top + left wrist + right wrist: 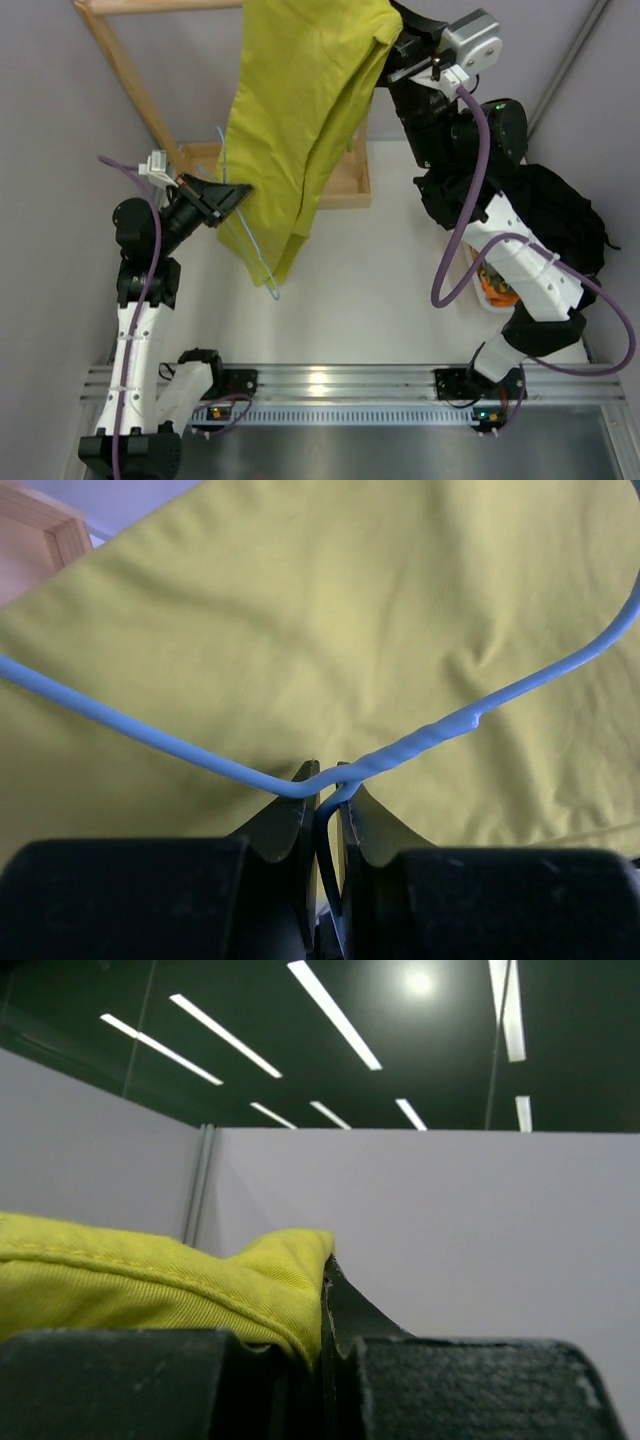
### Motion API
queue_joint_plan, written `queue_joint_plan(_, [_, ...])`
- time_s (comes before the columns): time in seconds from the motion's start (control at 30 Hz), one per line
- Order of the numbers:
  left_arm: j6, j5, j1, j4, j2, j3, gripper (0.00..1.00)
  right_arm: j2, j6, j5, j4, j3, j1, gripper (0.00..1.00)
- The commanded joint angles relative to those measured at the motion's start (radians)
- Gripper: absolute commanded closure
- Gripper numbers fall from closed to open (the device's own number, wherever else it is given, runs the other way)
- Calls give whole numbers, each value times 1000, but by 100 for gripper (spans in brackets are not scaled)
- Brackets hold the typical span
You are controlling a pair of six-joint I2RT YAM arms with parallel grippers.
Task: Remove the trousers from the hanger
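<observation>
The mustard-yellow trousers (295,110) hang in the air at the upper middle of the top view, held up by a top corner. My right gripper (393,42) is shut on that corner; the cloth (150,1290) bulges over its left finger. The thin light-blue wire hanger (248,238) hangs at the trousers' left edge, its lower end showing below the cloth. My left gripper (240,192) is shut on the hanger's twisted neck (400,750), with the trousers (330,630) filling the view behind the wire.
A wooden rack frame (130,80) with a tray-like base (345,185) stands at the back left. A heap of black clothes (555,220) lies at the right, with a white container (495,290) beside it. The metal rail (320,385) runs along the near edge.
</observation>
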Motion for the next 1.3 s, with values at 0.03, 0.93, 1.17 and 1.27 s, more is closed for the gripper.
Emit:
queue_joint_plan(0.03, [38, -4, 1, 27, -22, -8, 100, 3, -115, 10, 240, 152, -19, 100])
queue_joint_plan(0.93, [113, 79, -11, 60, -45, -29, 100, -200, -840, -37, 279, 163, -45, 100])
queue_joint_plan(1.17, [147, 54, -9, -3, -39, -23, 100, -152, -1077, -34, 294, 248, -68, 100])
queue_joint_plan(1.27, [177, 48, -11, 44, -10, 1, 100, -163, -1121, -59, 261, 283, -68, 100])
